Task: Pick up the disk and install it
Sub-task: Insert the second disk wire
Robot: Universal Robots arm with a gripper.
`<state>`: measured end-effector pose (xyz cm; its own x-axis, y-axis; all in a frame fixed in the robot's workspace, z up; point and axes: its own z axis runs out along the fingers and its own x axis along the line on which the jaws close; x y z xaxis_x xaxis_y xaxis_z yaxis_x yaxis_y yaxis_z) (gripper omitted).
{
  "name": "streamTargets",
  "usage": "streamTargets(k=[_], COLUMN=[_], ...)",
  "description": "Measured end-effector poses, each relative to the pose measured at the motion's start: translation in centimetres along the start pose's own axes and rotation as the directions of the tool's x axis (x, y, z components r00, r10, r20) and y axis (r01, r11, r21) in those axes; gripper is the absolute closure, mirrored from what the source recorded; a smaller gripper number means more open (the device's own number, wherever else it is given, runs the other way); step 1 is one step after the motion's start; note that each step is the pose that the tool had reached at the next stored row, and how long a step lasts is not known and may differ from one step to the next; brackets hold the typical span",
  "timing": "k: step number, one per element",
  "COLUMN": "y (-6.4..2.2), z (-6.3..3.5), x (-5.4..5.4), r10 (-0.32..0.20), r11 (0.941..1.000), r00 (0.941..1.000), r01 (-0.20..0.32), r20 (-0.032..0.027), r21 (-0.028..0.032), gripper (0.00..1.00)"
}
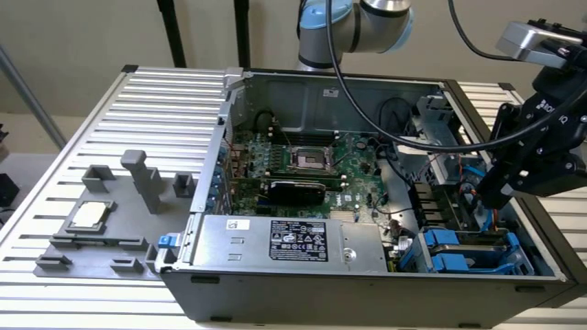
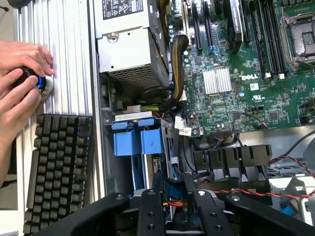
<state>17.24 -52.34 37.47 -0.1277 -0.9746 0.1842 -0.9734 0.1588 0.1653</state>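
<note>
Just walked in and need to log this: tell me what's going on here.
A Universal Robots arm's gripper hangs inside an open Dell computer case, at the drive bay end, near two blue drive carriers seated in the bay. A CPU chip sits on the grey fixture beside the case. A person's hands are wrapped around a knob next to a keyboard.

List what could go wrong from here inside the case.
1. The tool hangs among loose red wires beside the blue drive carriers; moving it could snag them.
2. The arm's black cable loops above the open case and may catch on the motherboard.
</note>
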Motion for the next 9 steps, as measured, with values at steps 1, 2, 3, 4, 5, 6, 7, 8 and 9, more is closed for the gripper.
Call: streamTargets(k=[1,2,3,4,5,6,7,8,9], y=[0.04,0.09,0.16,0.22,0.25,0.27,0.29,0.30,0.30], z=[-0.18,-0.47,-0.75,-0.95,-1.04,-1.06,-1.06,-1.06,-1.03], x=[0.03,0.08,0.11,0.12,0.08,0.05,0.02,0.00,-0.02], r10=[0.000,0.000,0.001,0.001,0.002,0.003,0.004,0.005,0.006], r11=[1.0000,1.0000,1.0000,1.0000,1.0000,1.0000,1.0000,1.0000,1.0000], r00=[1.0000,1.0000,1.0000,1.0000,0.9999,0.9999,0.9998,0.9997,0.9995], r01=[0.000,0.000,-0.001,-0.001,-0.002,-0.003,-0.004,-0.005,-0.006], r20=[-0.0003,-0.0015,-0.0032,-0.0066,-0.0107,-0.0155,-0.0205,-0.0254,-0.0317], r21=[0.0000,0.0002,0.0004,0.0008,0.0013,0.0020,0.0027,0.0034,0.0042], gripper=[0.71,0.71,0.71,0.71,0.71,0.71,0.71,0.71,0.71])
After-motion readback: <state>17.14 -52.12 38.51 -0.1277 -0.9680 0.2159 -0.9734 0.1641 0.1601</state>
